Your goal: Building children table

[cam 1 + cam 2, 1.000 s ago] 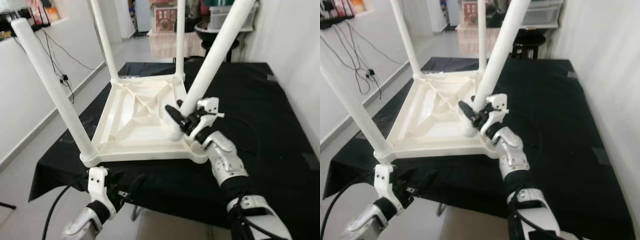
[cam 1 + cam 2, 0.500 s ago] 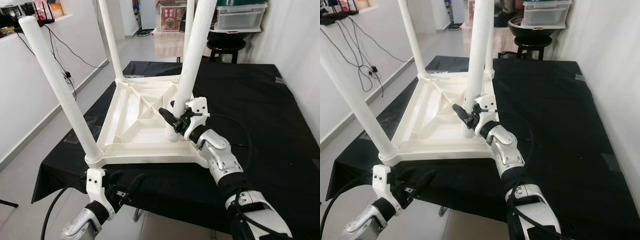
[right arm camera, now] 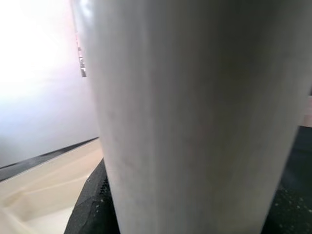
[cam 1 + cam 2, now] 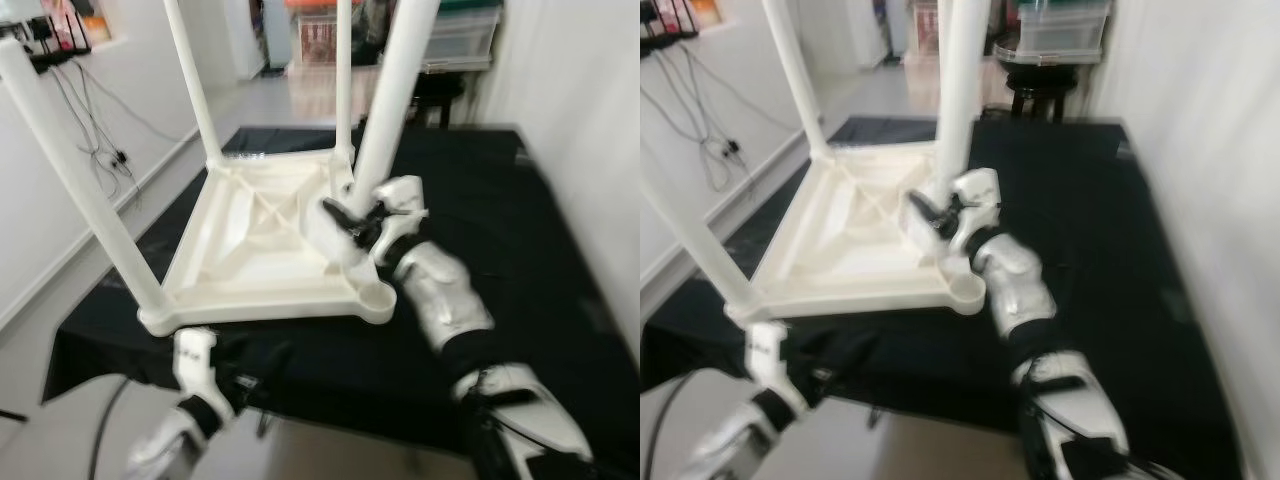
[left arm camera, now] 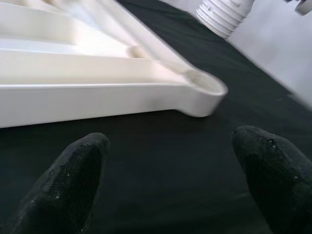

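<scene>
A white children's table top (image 4: 255,225) lies upside down on the black-covered table (image 4: 520,230). Three white legs stand in its corners, such as the near-left one (image 4: 85,190). My right gripper (image 4: 358,215) is shut on the fourth leg (image 4: 395,90) close to its lower end and holds it nearly upright above the tabletop's underside. That leg also shows close up in the right wrist view (image 3: 195,112). The near-right corner socket (image 4: 378,295) (image 5: 204,83) stands empty. My left gripper (image 5: 170,180) is open, low at the table's front edge, with nothing between its fingers (image 5: 73,170).
A white wall (image 4: 590,120) runs along the right of the table. A low white partition with hanging cables (image 4: 90,130) is on the left. A black stool (image 4: 1040,85) and storage boxes (image 4: 1060,20) stand behind the table.
The held leg swung from a rightward tilt to nearly upright, still in my right gripper. The camera shifted and the picture is now blurred. My left gripper stays low.
</scene>
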Available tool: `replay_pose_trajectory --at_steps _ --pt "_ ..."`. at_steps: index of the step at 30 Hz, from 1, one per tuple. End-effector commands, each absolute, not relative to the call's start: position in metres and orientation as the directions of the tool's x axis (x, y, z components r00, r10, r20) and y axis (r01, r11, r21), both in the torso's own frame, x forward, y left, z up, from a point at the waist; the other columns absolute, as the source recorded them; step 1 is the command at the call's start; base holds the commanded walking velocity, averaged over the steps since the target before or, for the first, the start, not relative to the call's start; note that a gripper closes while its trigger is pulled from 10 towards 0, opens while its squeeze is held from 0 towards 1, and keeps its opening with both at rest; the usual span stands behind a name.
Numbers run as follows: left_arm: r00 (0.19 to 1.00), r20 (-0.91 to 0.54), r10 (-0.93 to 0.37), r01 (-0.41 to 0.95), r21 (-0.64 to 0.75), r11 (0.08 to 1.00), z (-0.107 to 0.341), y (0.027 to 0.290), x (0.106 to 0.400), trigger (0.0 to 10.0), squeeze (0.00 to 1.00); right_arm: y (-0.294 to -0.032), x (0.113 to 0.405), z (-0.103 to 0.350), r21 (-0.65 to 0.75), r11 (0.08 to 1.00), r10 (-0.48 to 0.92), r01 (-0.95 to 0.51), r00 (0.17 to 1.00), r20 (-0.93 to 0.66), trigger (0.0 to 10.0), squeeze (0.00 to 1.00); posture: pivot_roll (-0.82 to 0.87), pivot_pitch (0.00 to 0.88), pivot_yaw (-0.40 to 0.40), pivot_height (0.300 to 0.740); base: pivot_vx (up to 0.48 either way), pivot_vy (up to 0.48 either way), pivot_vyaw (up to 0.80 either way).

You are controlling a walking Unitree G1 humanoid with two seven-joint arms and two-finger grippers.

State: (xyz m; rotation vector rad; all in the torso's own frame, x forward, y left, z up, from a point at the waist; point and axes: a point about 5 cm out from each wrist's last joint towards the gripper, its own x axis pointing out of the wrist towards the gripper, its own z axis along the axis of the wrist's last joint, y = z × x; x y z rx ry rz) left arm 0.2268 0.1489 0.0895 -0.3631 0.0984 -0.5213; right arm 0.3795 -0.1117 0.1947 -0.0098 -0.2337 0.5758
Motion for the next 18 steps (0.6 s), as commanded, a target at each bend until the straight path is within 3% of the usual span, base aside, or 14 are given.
replay_pose_trajectory --at_steps 1,10,18 --pt "0.872 -0.018 -0.489 0.444 -0.39 0.807 0.086 0.156 0.228 10.0 0.0 -0.1 0.379 0.199 -0.088 0.822 0.566 -0.563 0.791 0.233 10.0 0.0 0.01 0.0 0.05 0.74 0.0 0.0 0.0" --pt "0.871 -0.022 -0.491 0.44 -0.412 0.798 0.085 0.158 0.232 10.0 0.0 -0.089 0.375 0.196 -0.152 0.787 0.617 -0.598 0.758 0.212 10.0 0.0 0.01 0.0 0.05 0.74 0.0 0.0 0.0" --pt "0.872 -0.033 -0.489 0.435 -0.406 0.804 0.083 0.16 0.234 10.0 0.0 -0.087 0.375 0.194 -0.161 0.783 0.622 -0.601 0.756 0.204 10.0 0.0 0.01 0.0 0.05 0.74 0.0 0.425 0.0"
